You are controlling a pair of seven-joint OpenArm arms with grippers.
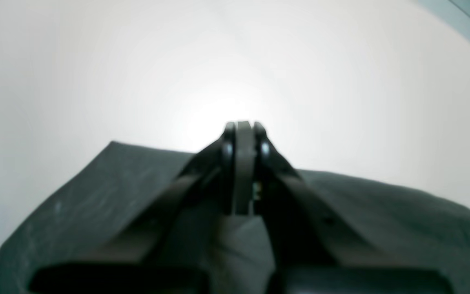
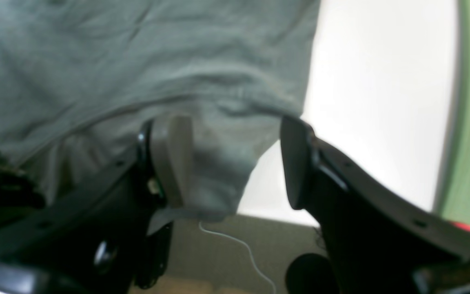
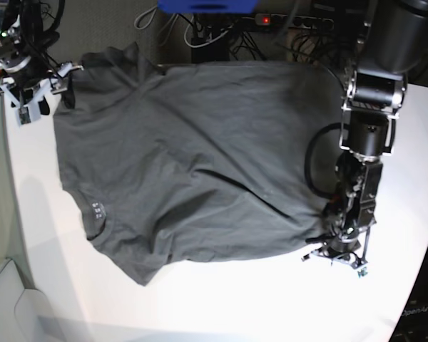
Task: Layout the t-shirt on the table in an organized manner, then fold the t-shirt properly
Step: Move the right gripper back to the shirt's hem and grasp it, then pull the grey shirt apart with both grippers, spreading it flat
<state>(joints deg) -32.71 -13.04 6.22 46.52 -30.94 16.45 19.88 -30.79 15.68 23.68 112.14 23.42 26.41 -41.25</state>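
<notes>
T-shirt (image 3: 192, 157) lies spread across the white surface (image 3: 221, 306), wrinkled, not yet folded. Near edge: left pincer (image 1: 243, 130) closed at the shirt corner; whether it pinches cloth, cannot tell. Far corner: right pincer (image 2: 235, 159) gapes wide, cloth between, ungripped. Folding remains.

Both wrist views are blurred. Behind the left tool (image 1: 243, 126), the t-shirt (image 1: 382, 212) is cut off by the lower edge. Beside the right tool (image 2: 235, 163), the cloth runs past the top edge, and its fold is unclear.
</notes>
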